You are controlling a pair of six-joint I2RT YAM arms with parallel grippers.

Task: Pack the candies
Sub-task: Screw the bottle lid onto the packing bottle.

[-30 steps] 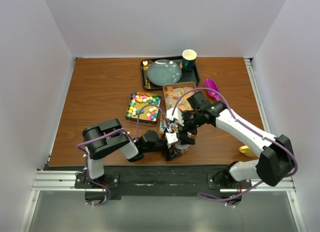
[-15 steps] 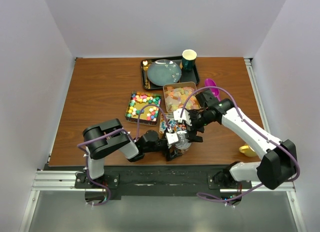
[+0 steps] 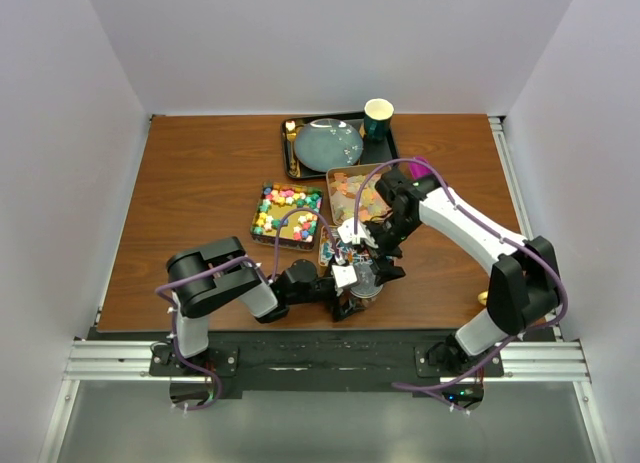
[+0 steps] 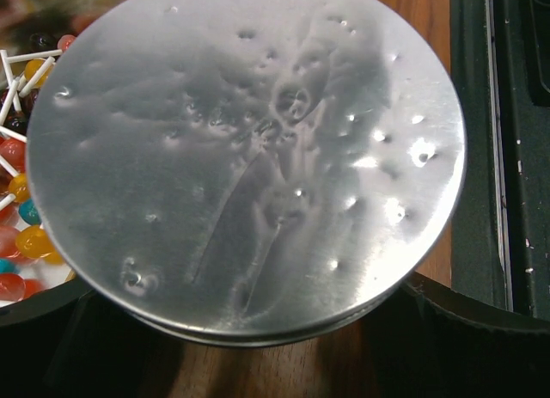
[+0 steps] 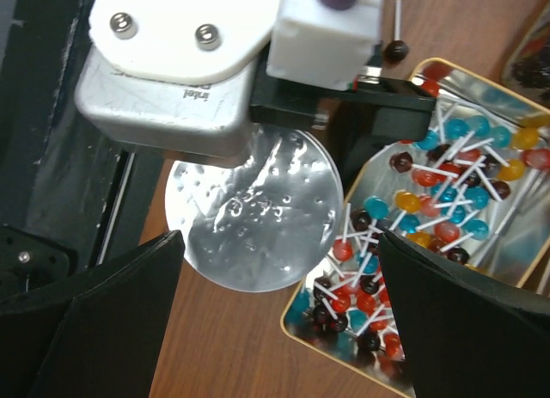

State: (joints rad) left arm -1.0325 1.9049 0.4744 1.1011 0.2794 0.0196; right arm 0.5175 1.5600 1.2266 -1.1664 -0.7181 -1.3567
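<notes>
Left jaws: set wide and closed on the sides of a round tin (image 4: pixel 249 157) with a dimpled silver lid. A dark finger (image 4: pixel 481 308) presses its rim on either side. The tin stands at the near edge of the bench (image 3: pixel 200 183).

Right jaws: spread wide and empty. They hang over the tin and the lollipops (image 5: pixel 430 209), with the fingers (image 5: pixel 94 321) well apart and touching neither.

Candies:
- The lollipops (red, blue and orange heads on white sticks) lie in a gold-rimmed tray (image 5: pixel 481 82). It sits just beside the tin, on its far side.
- The coloured candies (image 3: pixel 287 211) fill a tray farther back and to the left, apart from both jaws.
- The pale gummies (image 3: pixel 350 188) sit in a tray behind the right jaws, partly hidden by the right arm (image 3: pixel 470 233).
</notes>
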